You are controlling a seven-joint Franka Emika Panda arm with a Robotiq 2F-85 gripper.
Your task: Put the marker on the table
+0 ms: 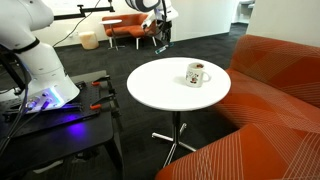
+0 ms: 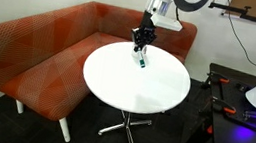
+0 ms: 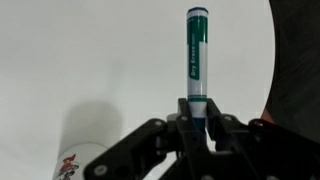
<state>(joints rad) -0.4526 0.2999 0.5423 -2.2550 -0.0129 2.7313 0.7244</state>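
1. As the wrist view reads from left to right, a white mug (image 3: 85, 140) with red print sits low at the left. The hand (image 3: 197, 125) is right of centre, and the curved rim of the white counter (image 3: 120, 60) is at the far right.
2. Hand state: both fingers are pressed against the lower end of the marker (image 3: 196, 55), pinching it. Nothing else is held.
3. Key relation: the marker lies crosswise in the fingertips, with its long axis across the hand's reach. In an exterior view it is held closer to flat, slightly tilted, below the hand (image 2: 145, 36), with its free end towards the counter (image 2: 156, 91).
4. Position: the marker (image 2: 142, 59) is over the counter, near the mug and inside the rim. Its free end does not touch the surface.
5. Marker appearance: a slim teal-green barrel with white lettering along it, a dark end cap, and a paler section just above the fingers.
6. Judgement: there is only one arm, so no choice of side. The marker is not yet set down. The next move calls for lowering it, ideally kept close to flat, before the fingers spread. Released upright, it would likely topple and roll.
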